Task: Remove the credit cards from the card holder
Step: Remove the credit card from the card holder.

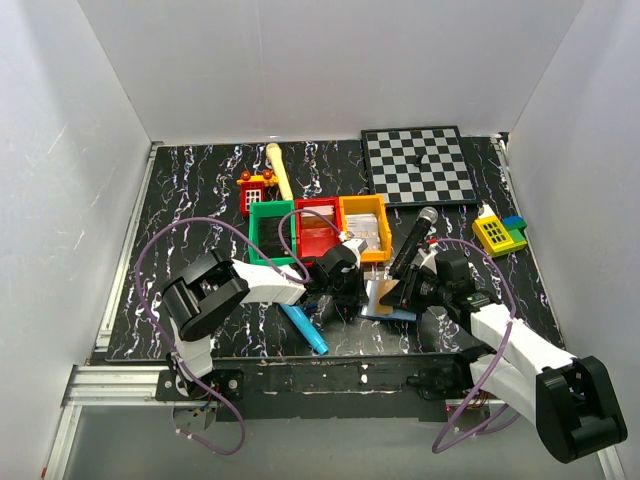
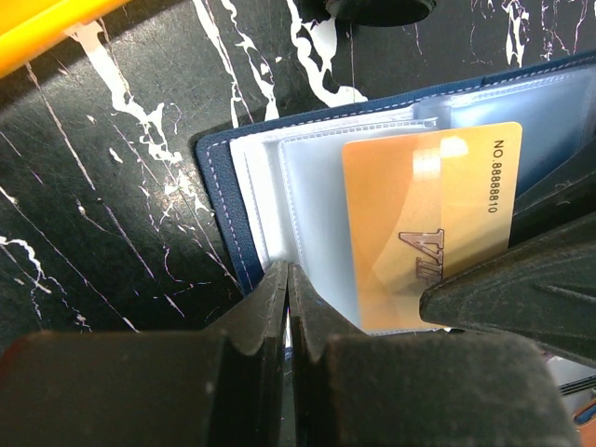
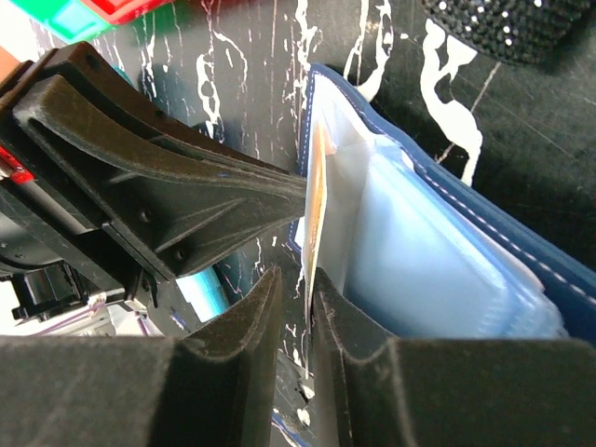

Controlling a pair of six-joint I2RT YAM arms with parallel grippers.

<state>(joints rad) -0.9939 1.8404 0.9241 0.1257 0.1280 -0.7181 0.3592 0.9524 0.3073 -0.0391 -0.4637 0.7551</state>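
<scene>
The card holder (image 1: 385, 300) lies open on the black marbled table, between the two grippers. Its navy cover (image 2: 219, 186) frames clear blue-grey sleeves (image 3: 447, 251). An orange credit card (image 2: 419, 214) sticks halfway out of a sleeve. My left gripper (image 2: 288, 279) is shut, pinching a pale sleeve edge of the card holder. From the right wrist I see the card (image 3: 317, 186) edge-on between my right gripper's (image 3: 296, 289) fingers. It touches the right finger, and a narrow gap remains at the left finger. The left gripper's fingers (image 3: 233, 196) reach in from the left.
Green (image 1: 272, 230), red (image 1: 318, 228) and yellow (image 1: 365, 225) bins stand just behind the grippers. A chessboard (image 1: 418, 165) lies at the back right and a black microphone (image 1: 415, 240) beside the right gripper. A cyan cylinder (image 1: 305, 330) and a yellow toy house (image 1: 497, 233) are nearby.
</scene>
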